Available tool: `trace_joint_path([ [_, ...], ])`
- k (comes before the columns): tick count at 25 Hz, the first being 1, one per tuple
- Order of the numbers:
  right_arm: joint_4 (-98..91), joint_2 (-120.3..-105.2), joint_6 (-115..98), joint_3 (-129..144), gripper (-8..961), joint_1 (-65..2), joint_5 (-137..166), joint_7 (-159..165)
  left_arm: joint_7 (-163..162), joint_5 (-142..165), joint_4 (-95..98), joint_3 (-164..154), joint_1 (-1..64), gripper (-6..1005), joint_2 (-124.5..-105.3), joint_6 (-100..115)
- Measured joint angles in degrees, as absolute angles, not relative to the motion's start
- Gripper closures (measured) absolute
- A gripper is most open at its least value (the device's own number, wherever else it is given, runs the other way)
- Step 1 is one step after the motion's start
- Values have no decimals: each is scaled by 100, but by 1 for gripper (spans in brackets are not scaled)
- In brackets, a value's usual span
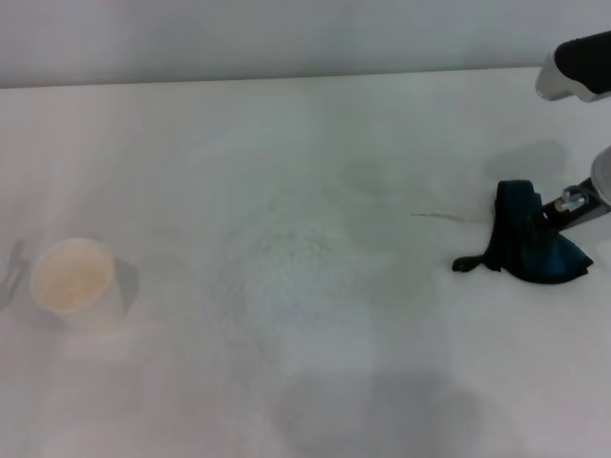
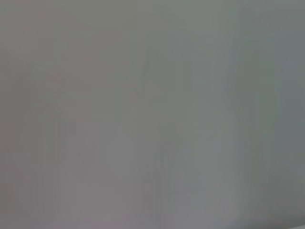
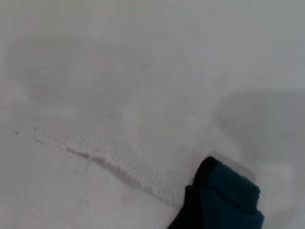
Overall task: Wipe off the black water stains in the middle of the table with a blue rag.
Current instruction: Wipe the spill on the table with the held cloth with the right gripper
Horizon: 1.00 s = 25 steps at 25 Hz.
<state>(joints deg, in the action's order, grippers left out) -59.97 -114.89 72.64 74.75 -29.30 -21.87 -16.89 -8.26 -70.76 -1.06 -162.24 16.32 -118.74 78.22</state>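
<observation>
The right gripper [image 1: 558,212] is reaching in from the table's three o'clock edge and is gripping the blue rag [image 1: 528,243], its jaws closed on the bunched cloth while the lower folds are resting on the table [image 1: 315,382]. The rag's black loop [image 1: 470,261] is trailing toward nine o'clock, lying flat on the surface. No palm-sized black blotch is showing anywhere in the middle of the table; what is showing instead is a broad, faintly damp, grainy patch [image 1: 305,248] at the centre and a thin brownish streak [image 1: 444,217] running just beside the rag at its ten o'clock. The right wrist view is confirming this: the streak [image 3: 102,163] is lying along the edge of a wet, pebbled film, with the rag's corner [image 3: 224,200] near its end. A paper cup [image 1: 76,284] is standing upright well apart at nine o'clock, untouched. The left gripper is not appearing in any view; its wrist camera is showing only blank grey. Judgement: the bulk of the wiping is appearing done, since the main stain is gone; what is remaining is the residual streak and the damp film, which one more pass would probably be clearing.
</observation>
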Motion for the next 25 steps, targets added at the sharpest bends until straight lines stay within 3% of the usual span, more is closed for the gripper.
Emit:
trace_joint_path([
  [7, -6265, -11521, 7437, 7494, 877, -2808, -2380, -1774, -822, -7076, -105, -16224, 1654, 123, -11875, 7822],
  [25, -5127, -11598, 6805, 9006, 879, -4209, -3507, -1736, -817, -7075, -61, -16224, 1587, 123, -11900, 7832],
])
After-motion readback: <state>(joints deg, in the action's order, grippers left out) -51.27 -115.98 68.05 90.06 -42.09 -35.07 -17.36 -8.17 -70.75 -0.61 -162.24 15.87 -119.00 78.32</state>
